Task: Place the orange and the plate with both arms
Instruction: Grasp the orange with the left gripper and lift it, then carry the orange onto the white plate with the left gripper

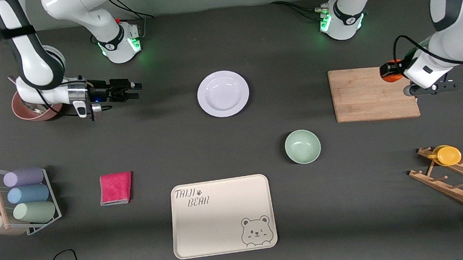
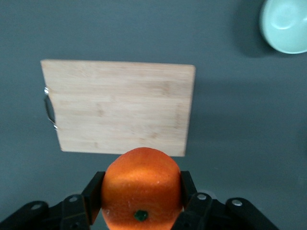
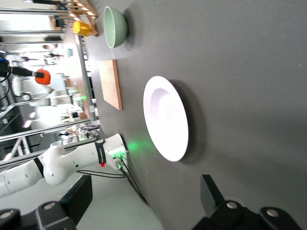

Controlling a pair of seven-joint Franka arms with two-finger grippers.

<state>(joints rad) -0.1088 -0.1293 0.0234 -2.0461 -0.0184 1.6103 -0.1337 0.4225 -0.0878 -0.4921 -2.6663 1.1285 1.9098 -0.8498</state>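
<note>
Two robot arms with glossy white shells and dark grey to black joint bands. Each round base (image 1: 119, 41) carries a green glowing light, a small red mark and a black ring with a white logo; black cables run from both bases along the table. The right arm's wrist ends in a silver metal collar, a small grey camera block and a black right gripper (image 1: 135, 91) with a blue light near it. A black cable loops over the left arm's wrist. The black fingers (image 2: 93, 194) show round silver screws
</note>
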